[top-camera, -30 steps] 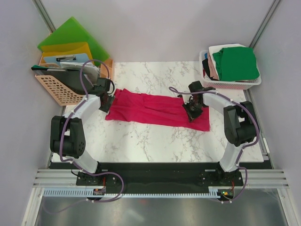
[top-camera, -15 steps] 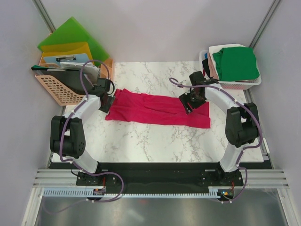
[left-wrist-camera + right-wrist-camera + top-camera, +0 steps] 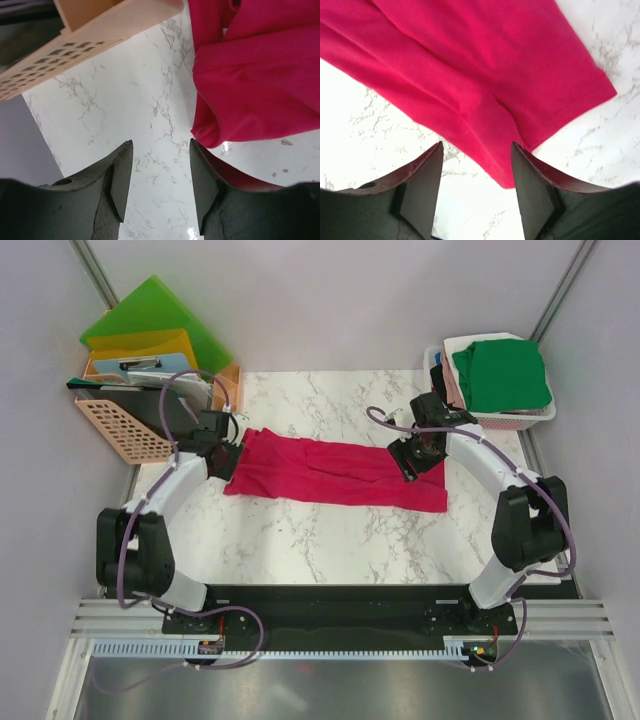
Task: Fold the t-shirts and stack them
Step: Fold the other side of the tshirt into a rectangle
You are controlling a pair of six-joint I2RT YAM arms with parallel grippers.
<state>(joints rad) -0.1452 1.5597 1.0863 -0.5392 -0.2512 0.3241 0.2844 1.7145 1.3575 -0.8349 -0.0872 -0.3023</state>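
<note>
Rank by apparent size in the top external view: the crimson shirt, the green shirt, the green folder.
1. crimson shirt, clearly largest.
2. green shirt and green folder look about equal; the folder is partly covered.

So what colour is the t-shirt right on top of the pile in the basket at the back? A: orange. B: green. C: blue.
B: in the top view the green shirt lies folded on top of the other clothes in the basket at the far right corner of the table.
</note>
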